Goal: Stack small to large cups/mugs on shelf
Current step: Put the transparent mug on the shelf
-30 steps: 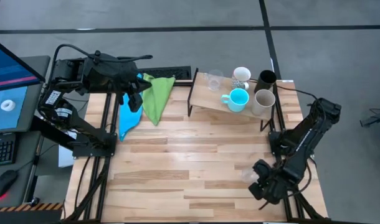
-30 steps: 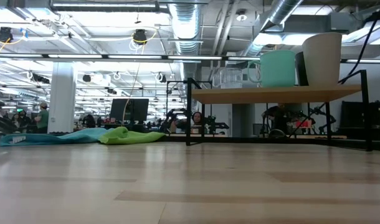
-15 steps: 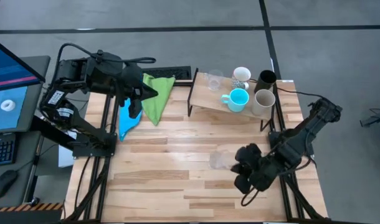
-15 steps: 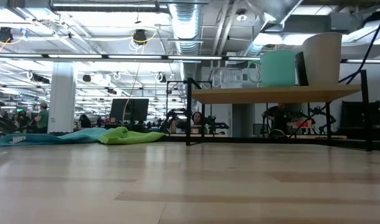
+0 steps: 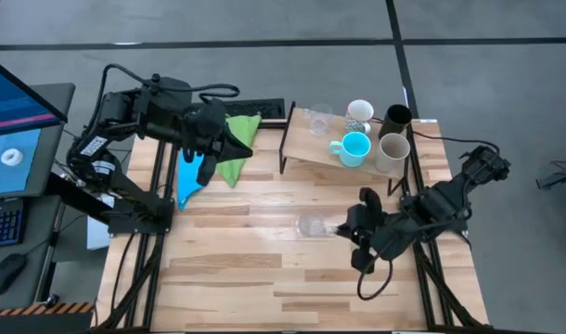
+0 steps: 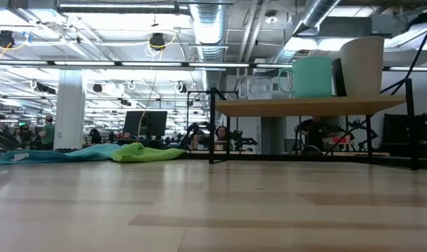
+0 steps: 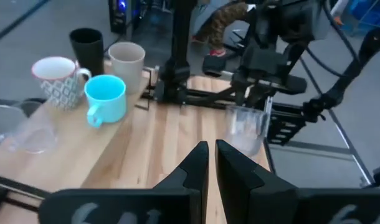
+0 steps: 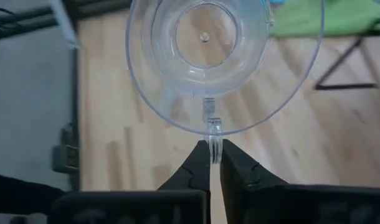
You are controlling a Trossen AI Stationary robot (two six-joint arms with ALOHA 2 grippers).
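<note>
My right gripper (image 5: 337, 227) is shut on a small clear cup (image 5: 311, 225) above the table's middle right; the cup also shows in the right wrist view (image 8: 205, 56). On the shelf (image 5: 306, 148) at the far right stand a second clear cup (image 5: 318, 121), a white mug (image 5: 359, 114), a black cup (image 5: 395, 118), a cyan mug (image 5: 353, 148) and a beige tumbler (image 5: 392, 153). My left gripper (image 5: 229, 141) is shut and empty, above the cloths at the far left. My right gripper pinches the cup's clear handle between its two fingertips. The fingers come from the table's right side, slanting down. The cup is lifted clear of the table, its mouth turned toward the gripper.
A green cloth (image 5: 235, 148) and a blue cloth (image 5: 190, 176) lie at the table's far left, left of the shelf. The shelf's black legs (image 5: 285, 153) stand on the table. Bare wood (image 5: 246, 269) lies across the near half of the table.
My right gripper has carried the clear cup from the table's near right corner toward the left and far edges, to the middle right. My left gripper has moved toward the table's right edge, over the cloths.
</note>
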